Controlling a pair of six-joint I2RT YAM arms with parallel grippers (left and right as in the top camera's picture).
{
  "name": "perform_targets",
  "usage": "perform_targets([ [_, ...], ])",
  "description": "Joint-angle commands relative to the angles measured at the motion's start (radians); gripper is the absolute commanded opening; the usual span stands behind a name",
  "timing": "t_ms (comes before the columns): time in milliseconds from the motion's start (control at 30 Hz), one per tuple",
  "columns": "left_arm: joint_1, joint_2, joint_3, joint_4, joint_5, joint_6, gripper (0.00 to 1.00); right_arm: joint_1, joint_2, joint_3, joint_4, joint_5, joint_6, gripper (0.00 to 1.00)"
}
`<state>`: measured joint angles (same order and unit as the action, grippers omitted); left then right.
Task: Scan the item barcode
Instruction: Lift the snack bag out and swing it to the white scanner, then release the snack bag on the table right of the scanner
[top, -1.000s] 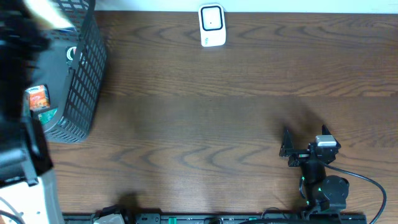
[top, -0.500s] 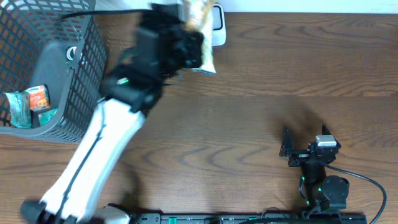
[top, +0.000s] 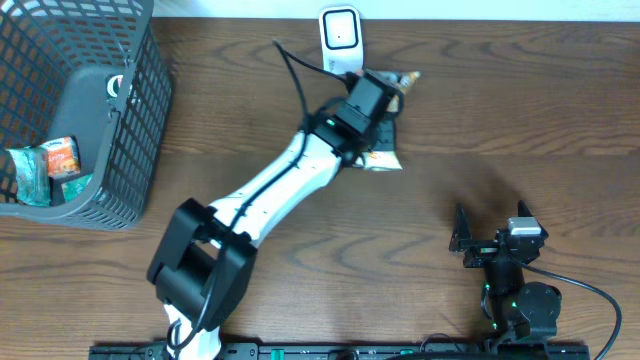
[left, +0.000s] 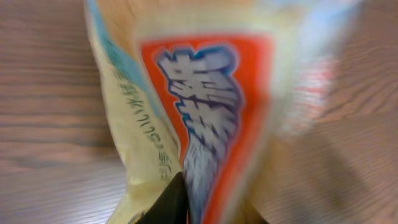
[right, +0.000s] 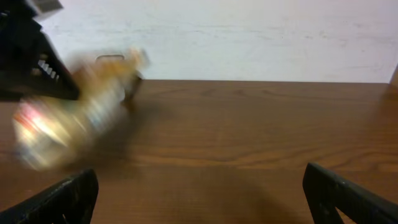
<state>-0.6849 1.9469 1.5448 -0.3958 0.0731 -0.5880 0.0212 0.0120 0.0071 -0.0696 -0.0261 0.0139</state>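
Note:
The item is a yellow snack bag (top: 384, 154) with an orange panel. It hangs just in front of the white barcode scanner (top: 340, 40) at the table's far edge. My left gripper (top: 383, 104) reaches across the table and is starting to open at the bag's top. In the left wrist view the blurred bag (left: 205, 93) fills the frame, with my left gripper at the bottom. In the right wrist view the bag (right: 68, 124) is a blur at the left. My right gripper (top: 457, 230) rests open at the near right, and the right wrist view shows this gripper (right: 202, 193) holding nothing.
A dark wire basket (top: 140, 120) stands at the far left with more packets (top: 60, 160) inside. The white left arm (top: 270, 195) crosses the table's middle diagonally. A black cable (top: 590, 295) trails from the right arm's base.
The left arm has swung out of the basket with the bag and moved right, past the scanner. The bag now hangs lower, just right of it. The right arm has not moved.

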Motion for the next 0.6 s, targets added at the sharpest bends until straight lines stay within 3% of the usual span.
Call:
perform_targets([
  [0, -0.042, 0.006, 0.002, 0.048, -0.013, -0.068, 0.34, 0.009, -0.006, -0.002, -0.003, 0.005, -0.008, 0.99],
  [67, -0.053, 0.003, 0.002, 0.082, -0.013, -0.064, 0.58, 0.009, -0.006, -0.002, -0.003, 0.005, -0.008, 0.99],
  [333, 0.004, -0.139, 0.005, 0.095, -0.014, 0.124, 0.59, 0.009, -0.006, -0.002, -0.003, 0.005, -0.008, 0.99],
  [567, 0.195, -0.429, 0.012, 0.105, -0.016, 0.459, 0.72, 0.009, -0.006, -0.002, -0.003, 0.005, -0.008, 0.99],
])
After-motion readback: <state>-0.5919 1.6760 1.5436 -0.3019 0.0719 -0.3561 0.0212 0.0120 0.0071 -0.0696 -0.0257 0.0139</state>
